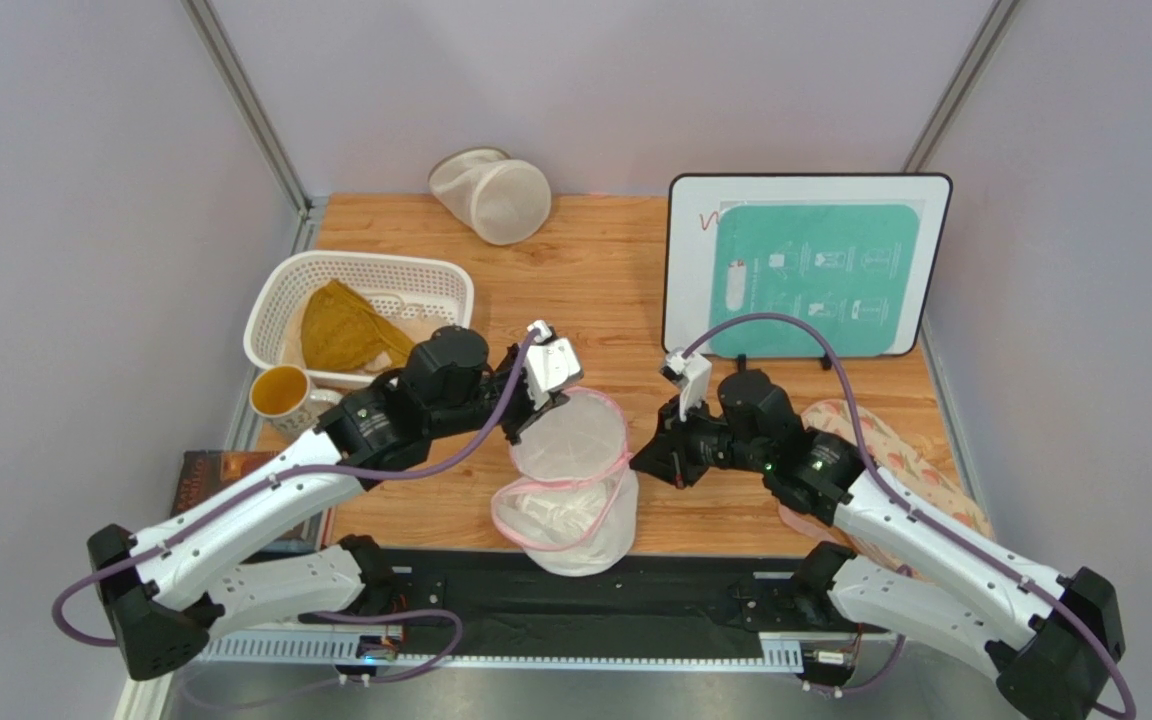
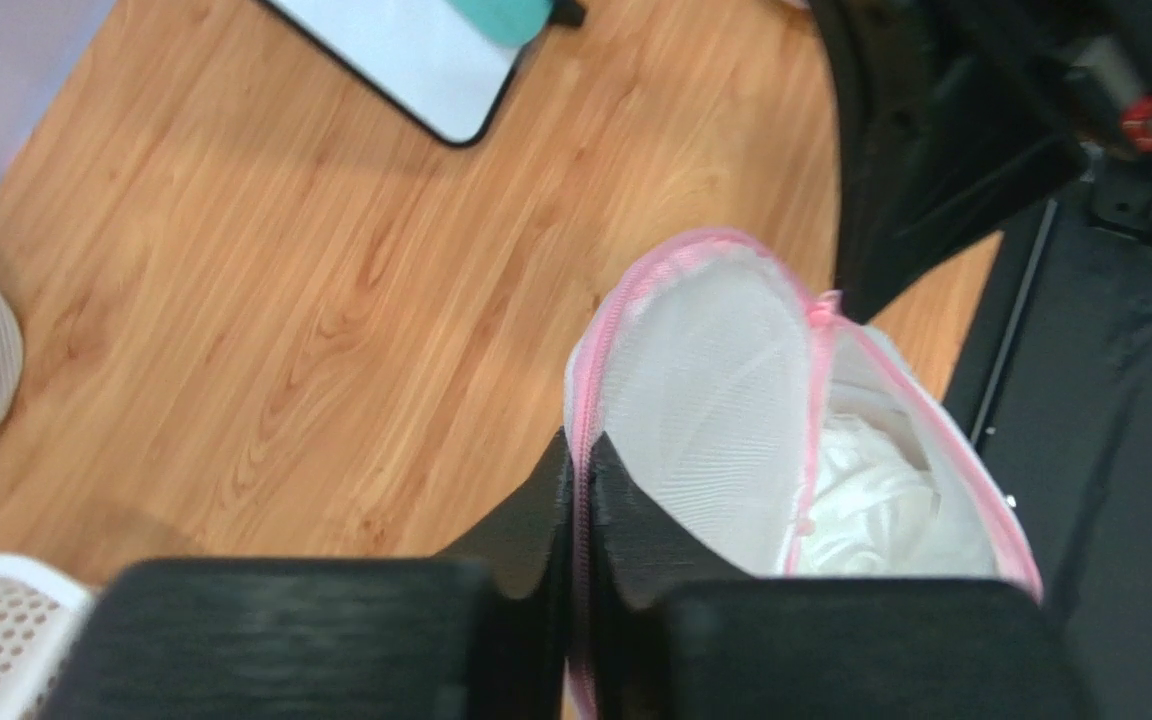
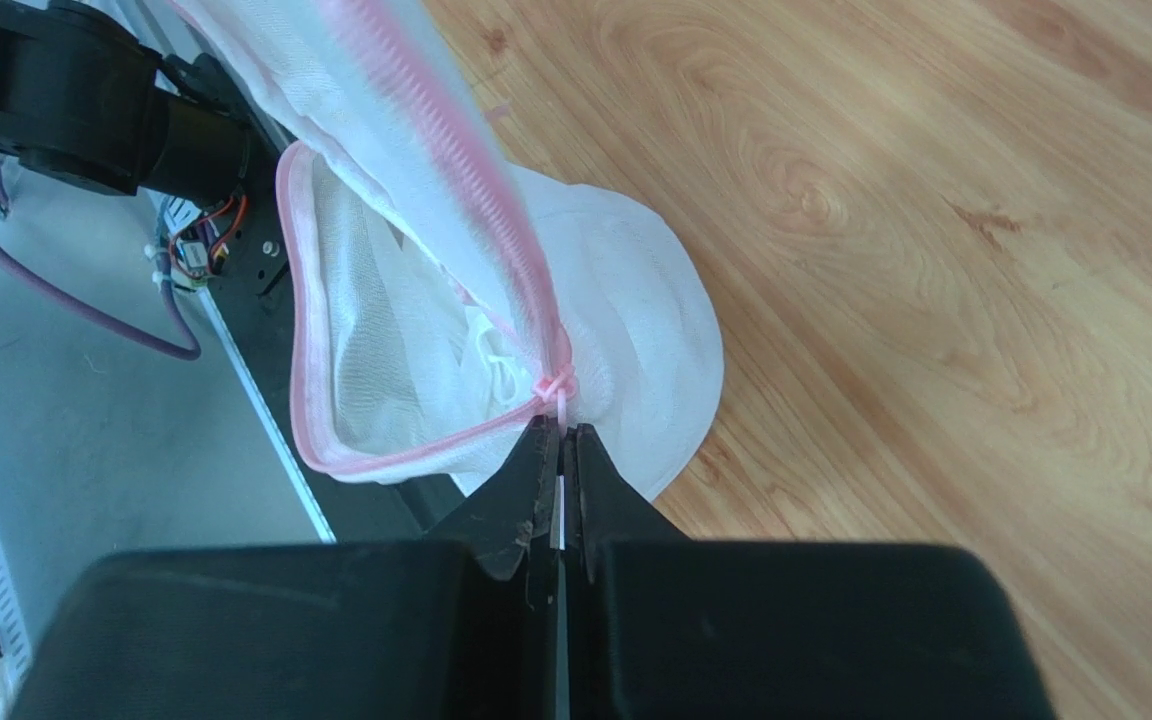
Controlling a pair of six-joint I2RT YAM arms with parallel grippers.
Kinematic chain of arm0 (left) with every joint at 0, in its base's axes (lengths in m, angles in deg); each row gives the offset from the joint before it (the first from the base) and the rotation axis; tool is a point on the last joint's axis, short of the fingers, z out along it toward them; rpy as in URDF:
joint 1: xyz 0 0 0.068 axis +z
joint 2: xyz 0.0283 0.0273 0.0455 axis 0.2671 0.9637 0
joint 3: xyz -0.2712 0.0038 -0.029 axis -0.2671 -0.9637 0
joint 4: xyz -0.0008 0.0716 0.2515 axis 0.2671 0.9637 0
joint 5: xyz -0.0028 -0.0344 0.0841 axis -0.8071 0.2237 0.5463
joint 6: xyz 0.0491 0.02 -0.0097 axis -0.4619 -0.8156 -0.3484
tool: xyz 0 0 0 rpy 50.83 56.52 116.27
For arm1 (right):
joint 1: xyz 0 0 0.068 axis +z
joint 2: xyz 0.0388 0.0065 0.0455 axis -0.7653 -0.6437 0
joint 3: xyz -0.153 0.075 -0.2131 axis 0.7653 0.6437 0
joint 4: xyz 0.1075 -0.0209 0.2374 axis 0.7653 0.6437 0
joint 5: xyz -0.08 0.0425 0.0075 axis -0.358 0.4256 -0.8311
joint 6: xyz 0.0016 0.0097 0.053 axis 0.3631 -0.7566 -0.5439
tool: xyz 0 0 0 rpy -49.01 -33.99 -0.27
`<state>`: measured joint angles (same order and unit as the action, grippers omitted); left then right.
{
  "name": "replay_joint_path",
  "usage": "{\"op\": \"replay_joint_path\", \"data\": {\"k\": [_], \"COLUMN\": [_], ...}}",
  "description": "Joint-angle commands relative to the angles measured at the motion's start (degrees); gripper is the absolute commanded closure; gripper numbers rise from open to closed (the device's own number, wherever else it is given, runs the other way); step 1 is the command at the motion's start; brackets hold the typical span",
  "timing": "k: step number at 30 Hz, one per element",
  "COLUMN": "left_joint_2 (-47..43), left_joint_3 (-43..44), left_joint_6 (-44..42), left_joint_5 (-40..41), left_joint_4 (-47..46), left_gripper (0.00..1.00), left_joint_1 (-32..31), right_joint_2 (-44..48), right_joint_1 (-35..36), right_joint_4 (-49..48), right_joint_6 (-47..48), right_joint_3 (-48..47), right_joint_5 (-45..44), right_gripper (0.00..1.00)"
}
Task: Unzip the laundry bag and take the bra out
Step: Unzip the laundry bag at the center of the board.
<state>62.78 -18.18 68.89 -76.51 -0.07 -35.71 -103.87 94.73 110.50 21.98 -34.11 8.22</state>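
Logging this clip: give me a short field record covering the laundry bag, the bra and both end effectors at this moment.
laundry bag: near table edge, zipper largely open, flap held up
bra: white fabric, visible inside the bag
left end effector: shut on the bag's pink-trimmed edge
right end effector: shut on the bag at the zipper line
step state: bag opened, bra not yet removed

white mesh laundry bag (image 1: pixel 575 518) with pink zipper trim, white bra (image 2: pixel 875 495) inside it, black left claw (image 2: pixel 579 455), black right claw (image 3: pixel 557 438), mustard garment (image 1: pixel 339 327) left of laundry bag, pink patterned cloth (image 1: pixel 920 465) right of it, wood-grain surface (image 1: pixel 597 285)
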Motion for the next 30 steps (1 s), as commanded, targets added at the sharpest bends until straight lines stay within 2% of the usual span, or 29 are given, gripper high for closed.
{"op": "replay_joint_path", "data": {"k": [1,2,3,4,5,6,9,14,16,17,22,30], "left_joint_2": [2.8,4.4,5.3,6.3,8.1,9.0,10.7,3.0,-0.1,-0.4,3.8,11.2], "left_joint_3": [0.0,0.4,0.9,2.2,2.9,3.7,6.6,4.7,1.9,1.2,-1.6,-2.0], "left_joint_6": [5.0,5.5,6.1,6.5,6.9,7.2,9.0,10.1,11.0,11.5,15.6,18.8], "left_joint_5": [8.2,10.3,10.9,13.0,14.8,15.7,17.9,19.1,15.2,9.7,4.0,5.9], "left_joint_4": [-7.8,-7.7,-7.3,-6.8,-6.3,-5.0,-2.1,-3.8,-6.3,-6.6,-4.5,-6.0], "left_gripper": [0.71,0.57,0.37,0.31,0.21,0.01,0.00,0.00,0.00,0.00,0.00,0.00], "left_joint_1": [0.3,0.3,0.3,0.4,0.3,0.3,0.3,-3.3,-4.5,-5.0,-5.8,-9.3], "right_joint_2": [0.6,-0.1,-0.3,-0.8,-1.0,-1.3,-1.7,-2.1,-2.3,-2.3,-2.3,-2.3], "right_joint_1": [-0.3,-0.3,-0.3,-0.3,-0.3,-0.3,-0.3,-0.3,-0.3,-0.3,-0.3,-0.3], "right_joint_4": [0.9,0.8,0.6,0.4,-0.1,-0.3,-0.2,0.5,0.4,0.4,-0.1,-0.9], "right_joint_6": [-3.8,-4.5,-4.9,-5.3,-5.8,-6.7,-7.7,-8.4,-8.4,-8.4,-8.5,-8.5], "right_joint_3": [1.5,1.6,1.8,1.9,1.8,1.6,0.9,-0.2,-0.3,-0.3,-0.1,0.5], "right_joint_5": [-3.0,-3.4,-4.5,-4.7,-4.8,-5.3,-6.2,-7.3,-7.4,-7.4,-7.2,-6.8], "right_gripper": [1.00,1.00,1.00,1.00,1.00,1.00,1.00,1.00,1.00,1.00,1.00,1.00]}}
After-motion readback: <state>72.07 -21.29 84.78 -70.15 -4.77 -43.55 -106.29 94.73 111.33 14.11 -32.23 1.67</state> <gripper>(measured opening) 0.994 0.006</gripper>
